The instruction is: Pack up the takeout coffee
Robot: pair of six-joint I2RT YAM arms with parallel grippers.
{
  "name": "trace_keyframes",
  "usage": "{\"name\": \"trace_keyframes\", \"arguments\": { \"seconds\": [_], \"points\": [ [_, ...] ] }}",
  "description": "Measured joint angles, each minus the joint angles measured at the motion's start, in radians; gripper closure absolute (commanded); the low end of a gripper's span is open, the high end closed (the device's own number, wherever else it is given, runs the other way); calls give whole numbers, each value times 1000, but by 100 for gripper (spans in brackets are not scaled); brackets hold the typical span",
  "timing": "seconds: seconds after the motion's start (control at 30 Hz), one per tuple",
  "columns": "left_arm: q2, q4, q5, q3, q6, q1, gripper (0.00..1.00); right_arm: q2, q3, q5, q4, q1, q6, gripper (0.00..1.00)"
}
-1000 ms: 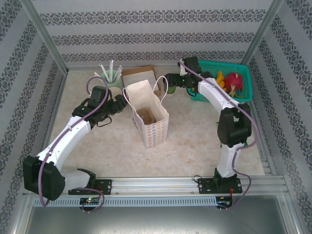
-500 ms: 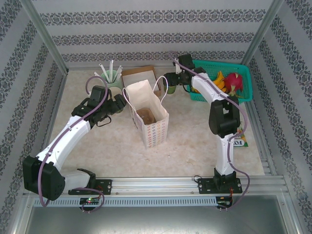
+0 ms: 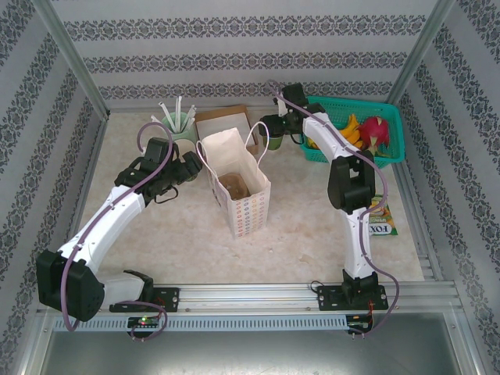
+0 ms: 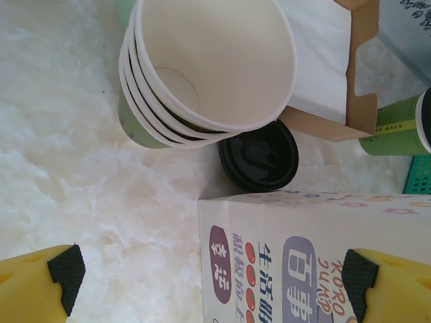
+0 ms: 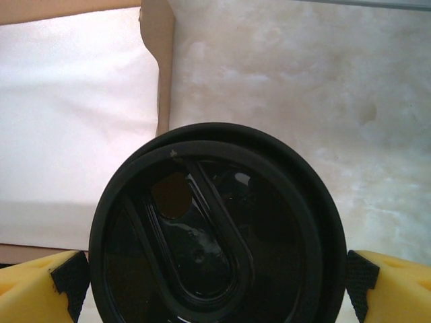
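The takeout coffee [image 5: 215,229] shows its round black lid from above, standing beside a brown cardboard tray [image 5: 74,101]. My right gripper [image 5: 214,279] is open, with one black pad [image 5: 67,279] on each side of the lid, close to its rim. From above, that gripper [image 3: 275,129] hangs over the olive-green cup [image 3: 275,143] just behind the paper bag [image 3: 238,191]. My left gripper [image 3: 190,166] is open at the bag's left side, holding nothing. In the left wrist view the printed bag [image 4: 316,256] lies between the open jaws and the cup's green side [image 4: 397,124] is at the right edge.
A stack of lidless cups [image 4: 202,67] lies on its side by a loose black lid [image 4: 259,155]. A mint holder with straws [image 3: 181,125] stands at the back left. A teal basket of fruit [image 3: 391,148] sits at the back right. A snack packet [image 3: 380,223] lies near the right arm.
My right arm's elbow has swung left and its gripper has settled over the cup, uncovering the snack packet. The left arm has not moved.
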Motion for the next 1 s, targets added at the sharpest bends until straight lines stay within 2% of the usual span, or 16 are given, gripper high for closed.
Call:
{"name": "trace_keyframes", "arguments": {
  "seconds": [0.17, 0.33, 0.7, 1.0],
  "points": [
    [0, -1, 0, 0, 0, 0, 0, 6, 6, -10, -3, 0, 0, 4],
    [-4, -3, 0, 0, 0, 0, 0, 11, 11, -22, -2, 0, 0, 12],
    [-32, -6, -18, 0, 2, 0, 0, 10, 8, -37, -2, -4, 13, 20],
    [-40, -13, -30, 0, 28, 0, 0, -112, -183, -47, 43, 1, 51, 20]
  ]
}}
